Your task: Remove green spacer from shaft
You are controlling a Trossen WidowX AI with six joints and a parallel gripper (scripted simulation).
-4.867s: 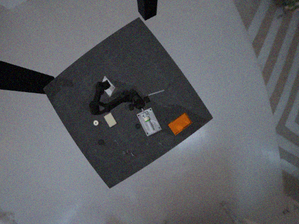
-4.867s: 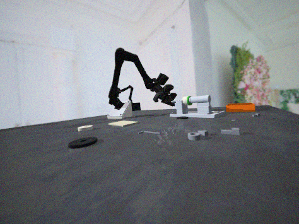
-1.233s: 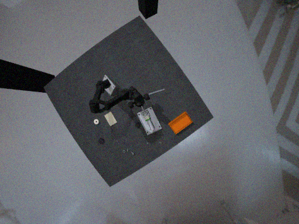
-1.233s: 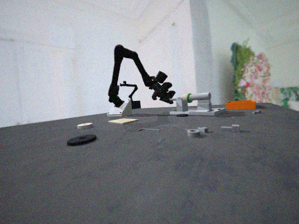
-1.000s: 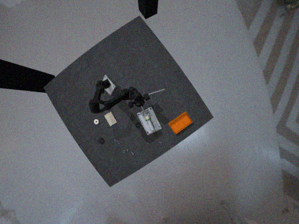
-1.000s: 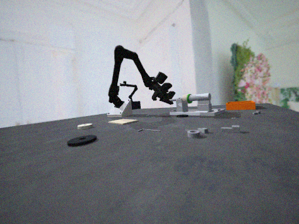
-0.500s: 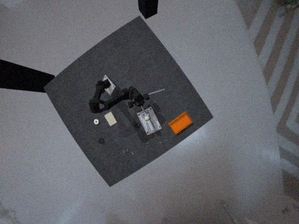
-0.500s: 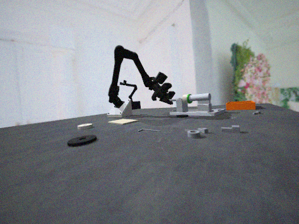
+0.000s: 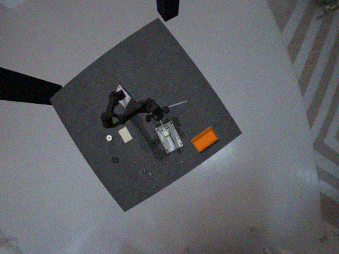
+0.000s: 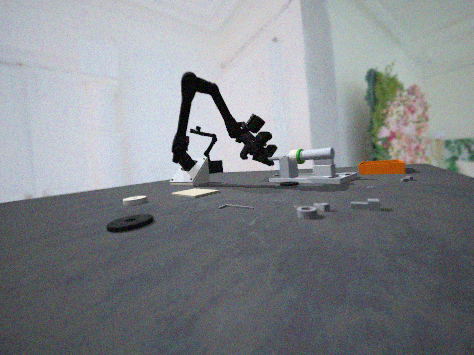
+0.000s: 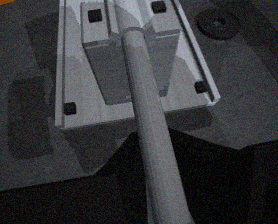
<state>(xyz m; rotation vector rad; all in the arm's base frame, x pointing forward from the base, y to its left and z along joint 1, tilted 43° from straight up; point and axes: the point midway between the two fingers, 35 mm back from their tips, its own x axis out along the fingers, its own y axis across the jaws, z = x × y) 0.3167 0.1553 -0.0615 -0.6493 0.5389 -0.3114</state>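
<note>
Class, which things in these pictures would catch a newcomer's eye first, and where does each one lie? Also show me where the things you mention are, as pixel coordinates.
The orange bin [image 9: 204,139] [image 10: 381,168] jumps out first, the one vivid block on the dark table, beyond the housing's plate. Next comes the black arm [image 10: 186,120], arched high, its gripper [image 10: 273,159] shut on the shaft [image 10: 276,158] [image 11: 150,120]. Then the bright green spacer [image 10: 299,156] shows, up on the shaft.

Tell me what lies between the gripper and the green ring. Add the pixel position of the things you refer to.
The exterior view shows the shaft [image 9: 161,122] [image 10: 277,158] [image 11: 148,117] and a gray support block [image 9: 162,129] [image 10: 287,168] [image 11: 112,75] there.
</note>
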